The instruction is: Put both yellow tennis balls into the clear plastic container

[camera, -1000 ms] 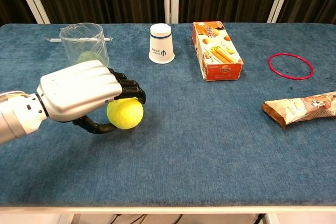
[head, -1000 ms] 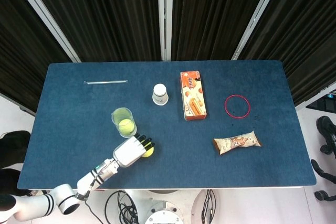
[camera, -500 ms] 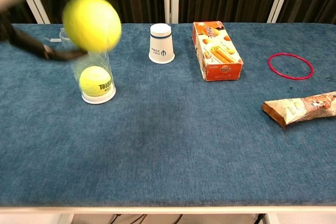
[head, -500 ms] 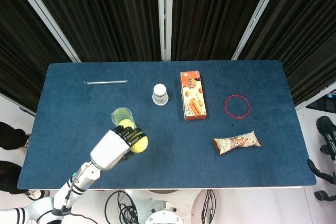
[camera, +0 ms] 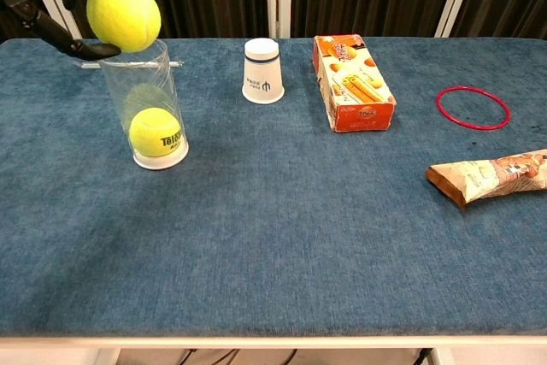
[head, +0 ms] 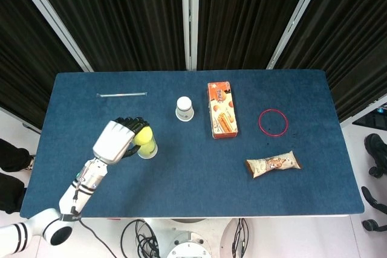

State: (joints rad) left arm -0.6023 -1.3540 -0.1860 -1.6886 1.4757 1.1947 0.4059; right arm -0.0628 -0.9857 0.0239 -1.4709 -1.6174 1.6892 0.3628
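My left hand [head: 115, 141] holds a yellow tennis ball [camera: 123, 13] just above the mouth of the clear plastic container [camera: 149, 117], which stands upright on the blue table. From above, the held tennis ball [head: 143, 136] covers the container's opening. A second tennis ball [camera: 155, 132] lies at the bottom of the container. In the chest view only the dark fingers [camera: 64, 38] and part of the white palm of the left hand show at the top left corner. My right hand appears in neither view.
A white paper cup [camera: 262, 71] stands upside down behind the container, with an orange snack box [camera: 351, 82] to its right. A red ring [camera: 472, 108] and a snack wrapper [camera: 493, 174] lie at the right. A clear straw [head: 121, 94] lies at the back left.
My left hand lifted the tennis ball off the table and carried it back and left, from in front of the container to right over its mouth.
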